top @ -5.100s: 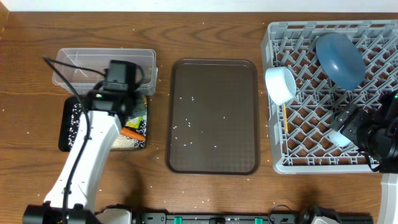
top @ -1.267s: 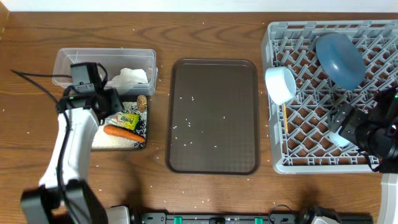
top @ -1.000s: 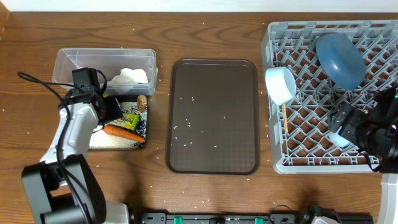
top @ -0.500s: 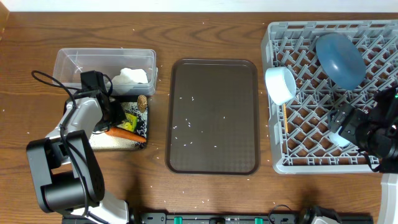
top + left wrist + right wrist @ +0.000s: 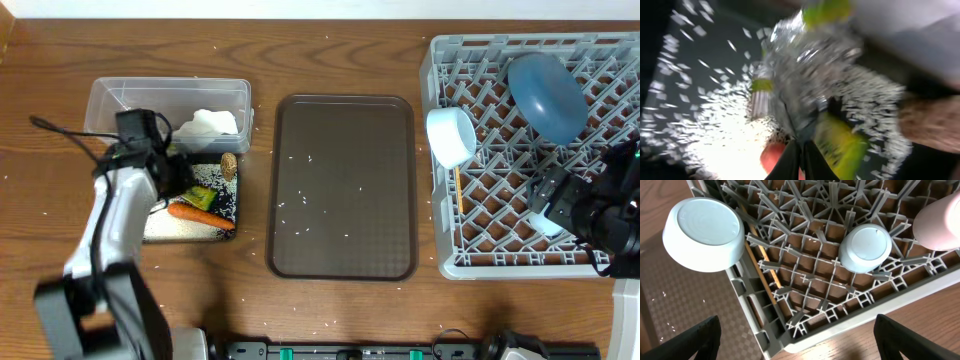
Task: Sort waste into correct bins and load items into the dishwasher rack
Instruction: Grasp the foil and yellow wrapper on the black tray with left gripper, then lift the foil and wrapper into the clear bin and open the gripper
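**Left station.** The left gripper is down over the black tray, at the end nearest the clear tub. Its jaws are drawn fully together. The left wrist view is smeared. Even so, the closed tips meet at the foot of the crumpled silver foil. The yellow-green wrapper is just beside them and the carrot stick is below, among loose rice grains. Whether an edge of foil is actually pinched cannot be told.

**Other waste.** The white napkin lies in the tub. The brown food lump sits at the tray's far corner.

**Right station.** The right gripper hangs over the near side of the dishwasher rack with its fingers spread wide, holding nothing. The rack holds:
- the white bowl
- a small white cup
- a pinkish cup
- the wooden sticks
- the blue dish

The brown serving tray carries only scattered grains.

**Assessment.** The step in hand appears to be lifting the foil out of the tray.

**Recommendation.**
- Raise slowly and straight up, and confirm that the foil comes with the tips.
- If they rise bare, reopen and set the fingers astride the bulk of the foil — not its edge — before closing again.
- Do not drag the wrapper or the carrot along.
- Clear the tub wall before crossing.
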